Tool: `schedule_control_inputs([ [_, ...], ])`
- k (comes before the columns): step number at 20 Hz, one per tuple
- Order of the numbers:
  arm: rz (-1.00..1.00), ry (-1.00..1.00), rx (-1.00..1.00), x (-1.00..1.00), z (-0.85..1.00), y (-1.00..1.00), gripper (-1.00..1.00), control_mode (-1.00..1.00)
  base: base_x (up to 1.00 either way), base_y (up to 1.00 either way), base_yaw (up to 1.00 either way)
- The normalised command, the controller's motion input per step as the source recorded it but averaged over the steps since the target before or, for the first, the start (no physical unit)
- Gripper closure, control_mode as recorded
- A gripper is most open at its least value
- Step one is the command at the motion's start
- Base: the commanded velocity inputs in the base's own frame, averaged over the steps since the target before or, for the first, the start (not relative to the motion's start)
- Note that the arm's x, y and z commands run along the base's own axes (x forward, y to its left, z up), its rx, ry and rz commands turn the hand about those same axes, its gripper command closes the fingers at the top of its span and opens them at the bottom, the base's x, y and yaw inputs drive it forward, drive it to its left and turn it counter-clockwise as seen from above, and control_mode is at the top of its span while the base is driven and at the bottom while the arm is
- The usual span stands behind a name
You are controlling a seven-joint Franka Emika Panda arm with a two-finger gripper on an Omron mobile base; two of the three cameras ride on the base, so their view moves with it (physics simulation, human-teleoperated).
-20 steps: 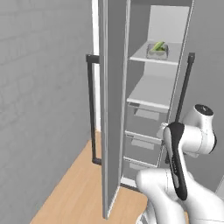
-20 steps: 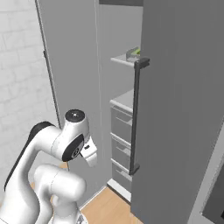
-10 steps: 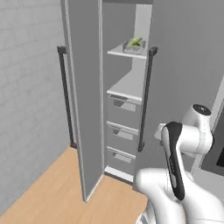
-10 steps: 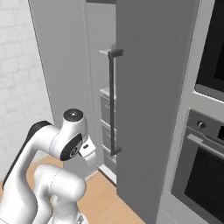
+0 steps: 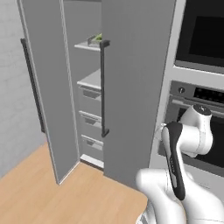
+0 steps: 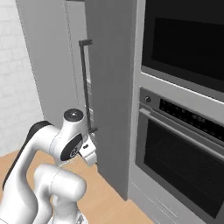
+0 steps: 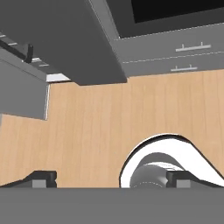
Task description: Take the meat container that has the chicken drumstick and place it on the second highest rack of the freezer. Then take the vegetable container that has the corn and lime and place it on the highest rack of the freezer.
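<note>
The freezer (image 5: pixel 127 87), tall and grey, stands with both doors open, a green-topped container (image 5: pixel 96 40) on its highest rack (image 5: pixel 87 46); my gripper (image 7: pixel 111 179) hangs spread wide and empty above the wooden floor (image 7: pixel 109 118).

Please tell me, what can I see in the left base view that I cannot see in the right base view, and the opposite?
The left base view looks between the open doors into the freezer: a shelf carrying a tray with something green, a lower shelf, and three grey drawers.

The right base view shows more of the lower oven with its dark window; here the near door hides the freezer's inside.

Both share the freezer's door handle, the stacked ovens, the wooden floor and the white arm.
</note>
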Motion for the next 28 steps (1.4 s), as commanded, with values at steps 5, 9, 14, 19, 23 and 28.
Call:
schedule_control_inputs([
  [5,0.00,0.00,0.00,0.00,0.00,0.00,-1.00,1.00,-0.68,-0.84,0.13],
  [9,0.00,0.00,0.00,0.00,0.00,0.00,-1.00,1.00,-0.59,-0.85,0.16],
  [14,0.00,0.00,0.00,0.00,0.00,0.00,-1.00,1.00,-0.35,-0.69,0.13],
  [19,0.00,0.00,0.00,0.00,0.00,0.00,-1.00,1.00,-0.16,-0.66,0.08],
  [23,0.00,0.00,0.00,0.00,0.00,0.00,-1.00,1.00,-0.18,-0.80,0.09],
  [28,0.00,0.00,0.00,0.00,0.00,0.00,-1.00,1.00,-0.36,-0.84,0.14],
])
